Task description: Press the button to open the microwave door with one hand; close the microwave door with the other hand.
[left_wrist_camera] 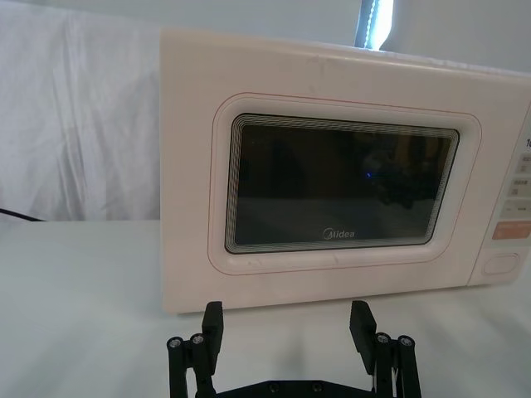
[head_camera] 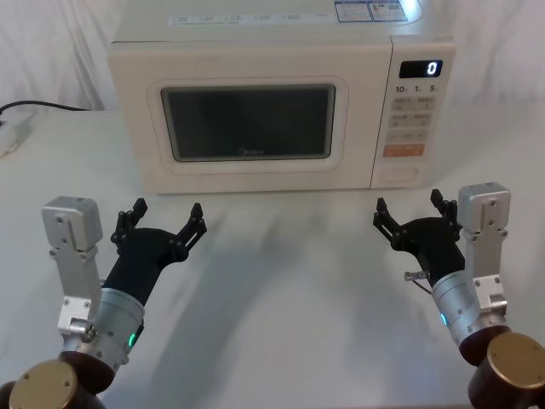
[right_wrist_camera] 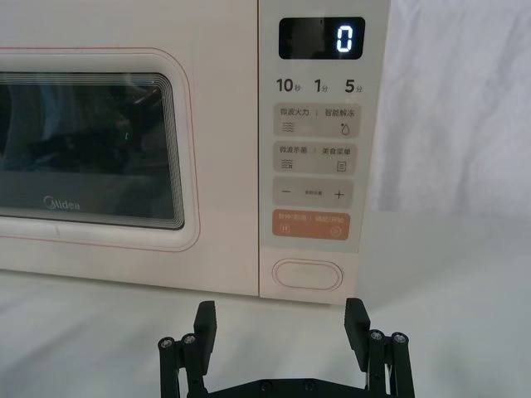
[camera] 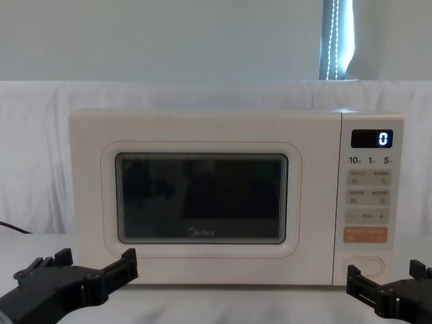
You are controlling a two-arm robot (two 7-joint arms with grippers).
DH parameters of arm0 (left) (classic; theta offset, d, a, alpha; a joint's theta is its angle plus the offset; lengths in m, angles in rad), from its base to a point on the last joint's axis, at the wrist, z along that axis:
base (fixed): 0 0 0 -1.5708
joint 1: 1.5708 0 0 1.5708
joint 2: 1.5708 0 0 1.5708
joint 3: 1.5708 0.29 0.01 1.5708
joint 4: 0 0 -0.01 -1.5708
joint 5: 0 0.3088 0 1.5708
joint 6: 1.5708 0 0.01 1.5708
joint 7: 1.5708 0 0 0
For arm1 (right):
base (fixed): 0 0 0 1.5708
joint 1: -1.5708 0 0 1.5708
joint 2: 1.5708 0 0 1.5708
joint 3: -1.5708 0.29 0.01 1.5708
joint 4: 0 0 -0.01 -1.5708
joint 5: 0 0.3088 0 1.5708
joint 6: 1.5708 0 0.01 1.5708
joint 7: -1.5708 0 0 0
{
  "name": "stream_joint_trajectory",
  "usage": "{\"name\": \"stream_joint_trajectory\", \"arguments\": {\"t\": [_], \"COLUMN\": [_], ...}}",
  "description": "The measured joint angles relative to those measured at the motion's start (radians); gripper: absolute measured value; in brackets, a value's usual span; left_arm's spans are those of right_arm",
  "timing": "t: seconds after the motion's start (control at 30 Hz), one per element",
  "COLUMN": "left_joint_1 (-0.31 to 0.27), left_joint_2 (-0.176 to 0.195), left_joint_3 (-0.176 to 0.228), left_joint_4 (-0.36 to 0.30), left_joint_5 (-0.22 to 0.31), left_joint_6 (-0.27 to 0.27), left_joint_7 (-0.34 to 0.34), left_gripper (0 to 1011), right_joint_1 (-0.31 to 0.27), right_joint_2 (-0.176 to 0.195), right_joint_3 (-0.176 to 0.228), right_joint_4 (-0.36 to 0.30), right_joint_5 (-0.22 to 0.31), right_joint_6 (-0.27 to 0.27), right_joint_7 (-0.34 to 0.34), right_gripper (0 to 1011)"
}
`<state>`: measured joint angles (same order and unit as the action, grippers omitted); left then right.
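The cream microwave (head_camera: 255, 51) (camera: 202, 125) stands at the back of the white table, its door (head_camera: 251, 123) (left_wrist_camera: 340, 199) (camera: 202, 199) shut flush. The oval cream button (head_camera: 398, 175) (right_wrist_camera: 308, 274) (camera: 364, 265) sits at the bottom of the control panel, under the orange key. My left gripper (head_camera: 162, 220) (left_wrist_camera: 286, 325) (camera: 81, 266) hovers open in front of the door's left part, apart from it. My right gripper (head_camera: 410, 211) (right_wrist_camera: 280, 325) (camera: 385, 280) is open too, in front of the control panel and a short way from the button. Neither holds anything.
The display (head_camera: 420, 68) reads 0. A black cable (head_camera: 34, 106) and a white plug strip (head_camera: 13, 136) lie at the table's left edge. A white cloth backdrop (camera: 34, 155) hangs behind the oven. Bare tabletop (head_camera: 281, 273) lies between the two arms.
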<state>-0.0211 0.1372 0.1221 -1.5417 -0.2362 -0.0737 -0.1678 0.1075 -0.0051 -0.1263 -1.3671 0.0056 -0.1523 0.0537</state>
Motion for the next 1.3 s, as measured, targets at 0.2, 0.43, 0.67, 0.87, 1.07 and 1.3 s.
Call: {"name": "stream_joint_trajectory", "arguments": {"t": [0.2, 0.43, 0.67, 0.87, 1.07, 1.3], "left_joint_1": [0.0, 0.0, 0.0, 0.0, 0.0, 0.0], "left_joint_2": [0.0, 0.0, 0.0, 0.0, 0.0, 0.0], "left_joint_3": [0.0, 0.0, 0.0, 0.0, 0.0, 0.0], "left_joint_4": [0.0, 0.0, 0.0, 0.0, 0.0, 0.0], "left_joint_5": [0.0, 0.0, 0.0, 0.0, 0.0, 0.0], "left_joint_6": [0.0, 0.0, 0.0, 0.0, 0.0, 0.0], "left_joint_7": [0.0, 0.0, 0.0, 0.0, 0.0, 0.0], "left_gripper": [1001, 1001, 1001, 1001, 1001, 1001], "right_joint_1": [0.0, 0.0, 0.0, 0.0, 0.0, 0.0], "right_joint_2": [0.0, 0.0, 0.0, 0.0, 0.0, 0.0], "right_joint_3": [0.0, 0.0, 0.0, 0.0, 0.0, 0.0], "right_joint_4": [0.0, 0.0, 0.0, 0.0, 0.0, 0.0], "right_joint_5": [0.0, 0.0, 0.0, 0.0, 0.0, 0.0], "right_joint_6": [0.0, 0.0, 0.0, 0.0, 0.0, 0.0], "right_joint_7": [0.0, 0.0, 0.0, 0.0, 0.0, 0.0], "right_gripper": [1002, 1002, 1002, 1002, 1002, 1002]}}
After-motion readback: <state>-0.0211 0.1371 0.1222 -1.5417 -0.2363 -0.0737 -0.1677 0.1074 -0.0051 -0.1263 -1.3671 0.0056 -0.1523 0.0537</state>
